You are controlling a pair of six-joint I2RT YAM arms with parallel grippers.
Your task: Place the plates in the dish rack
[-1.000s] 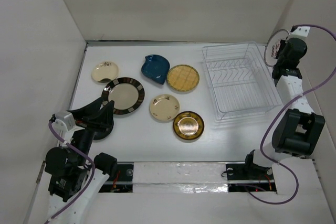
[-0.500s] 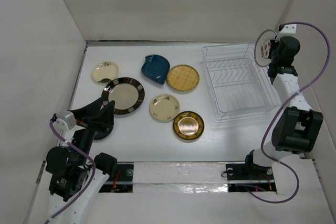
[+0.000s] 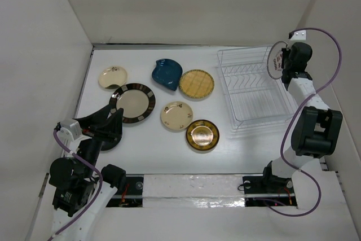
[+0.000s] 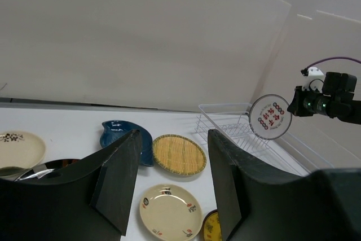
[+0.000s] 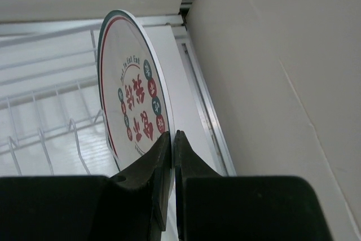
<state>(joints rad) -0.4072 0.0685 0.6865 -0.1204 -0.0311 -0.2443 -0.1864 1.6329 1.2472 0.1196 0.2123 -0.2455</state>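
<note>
Over the far right corner of the dish rack [image 3: 256, 90], the right gripper [image 5: 171, 139] pinches the white plate with red characters [image 5: 132, 111] by its rim, the plate standing on edge. Well apart, the left gripper [image 4: 173, 139] hangs partly open near the brown-rimmed plate [image 3: 132, 103].

A robot lab booth: bare white walls [image 3: 186, 9] enclose a white table [image 3: 152, 150].

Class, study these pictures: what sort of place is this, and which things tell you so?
Most likely a robot test cell, not a home kitchen: plain white walls box in a white table, two arms are bolted at its near edge, and plates lie spread beside a wire dish rack.
</note>
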